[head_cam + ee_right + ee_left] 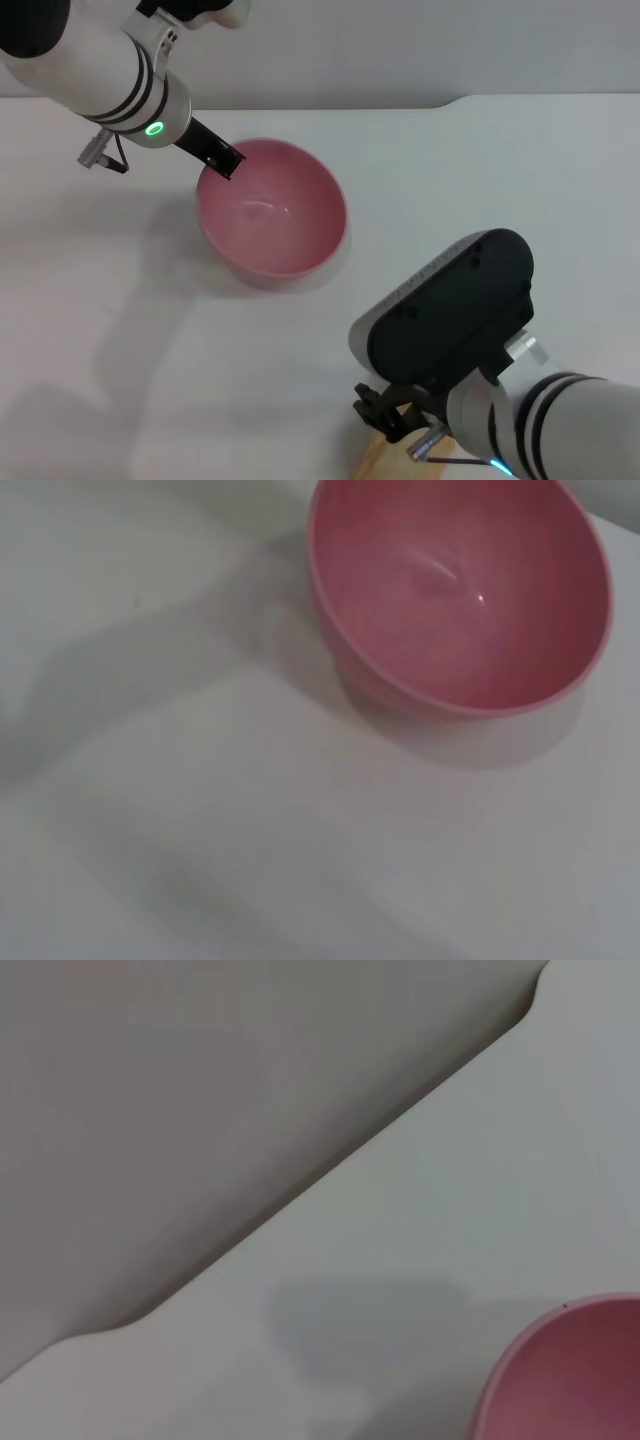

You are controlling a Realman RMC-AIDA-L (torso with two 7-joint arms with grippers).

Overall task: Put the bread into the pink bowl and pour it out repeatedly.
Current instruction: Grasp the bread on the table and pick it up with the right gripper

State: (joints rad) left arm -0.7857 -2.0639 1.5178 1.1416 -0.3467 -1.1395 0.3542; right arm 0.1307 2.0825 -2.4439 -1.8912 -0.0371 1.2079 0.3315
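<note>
While the one pink bowl point(271, 208) sits tilted and empty on the white worktop point(90, 330), the left pincer point(222, 160) pinches its far-left rim. The right pincer point(392, 414) hangs at the near edge, over the one bread point(378, 463), a tan sliver; whether it grips, I cannot tell.

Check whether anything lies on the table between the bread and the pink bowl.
Nothing visible does. The bread sits at the table's near edge under the right gripper; bare white table runs from there to the empty pink bowl, whose far rim the left gripper holds.
</note>
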